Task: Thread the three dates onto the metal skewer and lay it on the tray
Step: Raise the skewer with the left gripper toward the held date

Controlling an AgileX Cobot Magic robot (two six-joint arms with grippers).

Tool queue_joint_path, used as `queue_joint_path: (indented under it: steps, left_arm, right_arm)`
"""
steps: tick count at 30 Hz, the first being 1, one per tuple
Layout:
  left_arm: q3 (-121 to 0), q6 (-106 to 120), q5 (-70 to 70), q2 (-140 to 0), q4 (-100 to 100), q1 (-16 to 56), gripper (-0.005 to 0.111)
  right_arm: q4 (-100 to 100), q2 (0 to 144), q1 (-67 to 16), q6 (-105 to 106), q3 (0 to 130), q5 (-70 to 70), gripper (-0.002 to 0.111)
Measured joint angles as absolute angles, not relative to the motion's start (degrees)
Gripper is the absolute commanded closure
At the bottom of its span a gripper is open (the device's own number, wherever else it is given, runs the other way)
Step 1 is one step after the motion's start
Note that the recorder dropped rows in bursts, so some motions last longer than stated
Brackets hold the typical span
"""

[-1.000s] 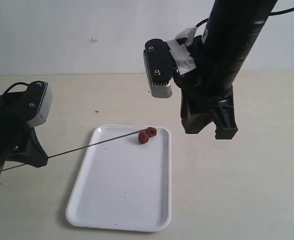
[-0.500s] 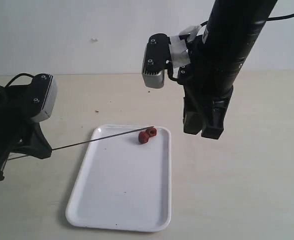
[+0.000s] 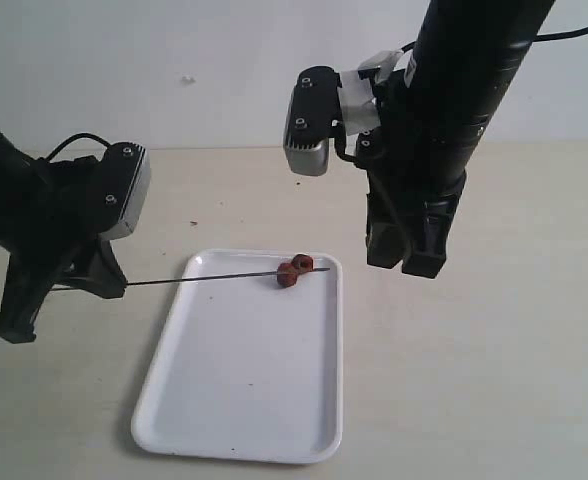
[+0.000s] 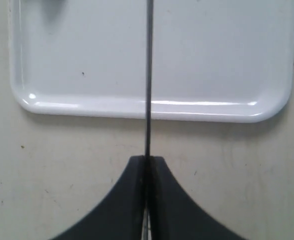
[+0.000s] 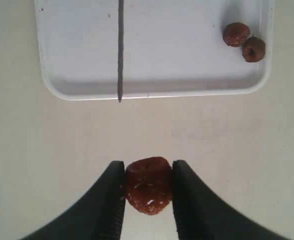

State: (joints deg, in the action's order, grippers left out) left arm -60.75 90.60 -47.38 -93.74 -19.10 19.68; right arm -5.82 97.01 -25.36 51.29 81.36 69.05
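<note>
My left gripper [image 4: 147, 163] is clamped tight on the metal skewer [image 3: 204, 281], which reaches out over one end of the white tray [image 3: 236, 455]. My right gripper [image 5: 148, 171] hangs beside the tray, jaws partway apart and pinching 1 date [image 5: 148, 189]. The other 2 dates [image 5: 237, 34] lie side by side in a tray corner, apart from the skewer.

Tray [image 3: 236, 405] on the table [image 3: 474, 380], two dates [image 3: 294, 271] in its far right corner; skewer [image 3: 204, 279], gripped left of the tray by the left gripper [image 4: 147, 161], crossing its far end; third date [image 5: 147, 186] pinched in the right gripper [image 5: 148, 172], right of the tray.
</note>
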Motion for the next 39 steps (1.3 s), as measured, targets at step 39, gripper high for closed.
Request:
queue_joint_path:
  steps: [39]
  left_arm:
    - [-65.05, 91.32, -45.48, -97.70, -22.22, 22.59, 0.107]
  right_arm:
    - [-3.26, 97.01, -25.36, 51.20, 81.36, 69.15, 0.077]
